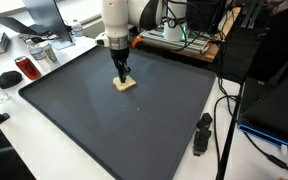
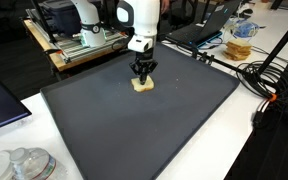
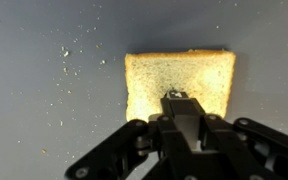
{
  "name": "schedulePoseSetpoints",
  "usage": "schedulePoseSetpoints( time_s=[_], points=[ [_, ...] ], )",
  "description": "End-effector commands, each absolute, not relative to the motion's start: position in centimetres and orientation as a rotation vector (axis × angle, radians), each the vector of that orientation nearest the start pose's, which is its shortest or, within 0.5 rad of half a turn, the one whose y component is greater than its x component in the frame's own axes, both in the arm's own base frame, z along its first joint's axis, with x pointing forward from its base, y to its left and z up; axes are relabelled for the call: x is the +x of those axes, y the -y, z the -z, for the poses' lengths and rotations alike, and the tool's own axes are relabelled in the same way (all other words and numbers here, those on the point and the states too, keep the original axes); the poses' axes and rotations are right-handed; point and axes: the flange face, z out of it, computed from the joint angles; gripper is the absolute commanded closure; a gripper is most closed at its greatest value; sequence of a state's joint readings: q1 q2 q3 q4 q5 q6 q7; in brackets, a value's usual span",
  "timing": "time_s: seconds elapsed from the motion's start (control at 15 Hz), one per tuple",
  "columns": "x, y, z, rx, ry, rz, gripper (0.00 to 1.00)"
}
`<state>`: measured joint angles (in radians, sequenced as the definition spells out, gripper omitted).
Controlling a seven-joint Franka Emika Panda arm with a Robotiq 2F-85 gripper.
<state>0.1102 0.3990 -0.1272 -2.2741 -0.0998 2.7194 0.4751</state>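
Directly beneath closed claw, seemingly touching: bread slice.

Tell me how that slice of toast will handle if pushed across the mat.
The slice of toast lies flat and thin, so it probably slides rather than tips or rolls. Crumbs scattered on the mat suggest it is dry and brittle, likely to chip under the shut gripper.

Plenty of open mat all around the toast
Obstacles sit off the edges: black gadget, cables.
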Motion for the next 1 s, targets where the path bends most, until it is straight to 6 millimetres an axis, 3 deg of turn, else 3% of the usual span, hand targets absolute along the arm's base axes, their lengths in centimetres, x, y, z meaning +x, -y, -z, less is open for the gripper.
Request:
schedulePoseSetpoints(
  time_s=[0.0,0.93],
  points=[
    [53.2,1.6,-14.0,-3.139,-0.659,0.015,0.95],
    [52.8,2.7,-13.4,-3.116,-0.635,0.03,0.95]
  ],
)
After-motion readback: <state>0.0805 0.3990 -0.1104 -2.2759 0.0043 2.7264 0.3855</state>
